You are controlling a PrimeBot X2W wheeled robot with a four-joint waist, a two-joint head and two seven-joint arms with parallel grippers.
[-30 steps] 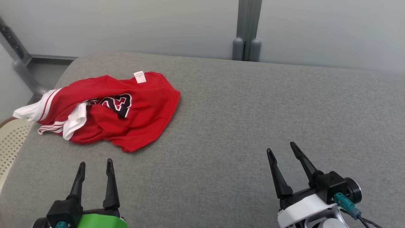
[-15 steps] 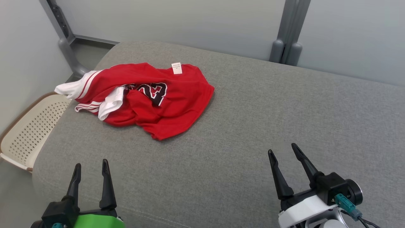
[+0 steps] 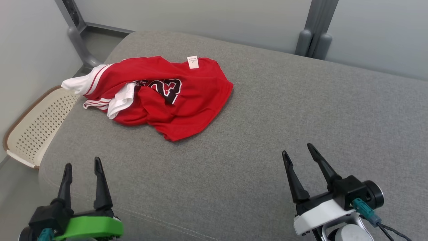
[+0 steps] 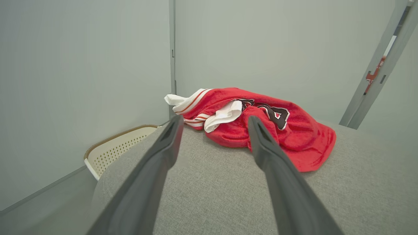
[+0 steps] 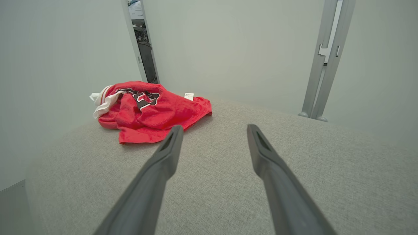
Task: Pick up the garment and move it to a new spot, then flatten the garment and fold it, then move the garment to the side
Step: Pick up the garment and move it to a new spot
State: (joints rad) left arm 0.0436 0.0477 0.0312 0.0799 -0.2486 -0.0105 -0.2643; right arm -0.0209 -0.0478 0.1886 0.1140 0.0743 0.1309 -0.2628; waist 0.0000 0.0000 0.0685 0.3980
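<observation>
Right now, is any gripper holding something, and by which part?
Nothing is held. The left gripper and the right gripper are open, both apart from the red garment.

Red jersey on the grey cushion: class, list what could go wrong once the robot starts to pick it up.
The jersey lies by the cushion's left edge, its white sleeve at the brink beside the basket; a tug might slide it off.
It is bunched in folds, so a pinch could catch several layers and hinder flattening.
The right gripper, open, stands far from it; a long reach may miss.
</observation>
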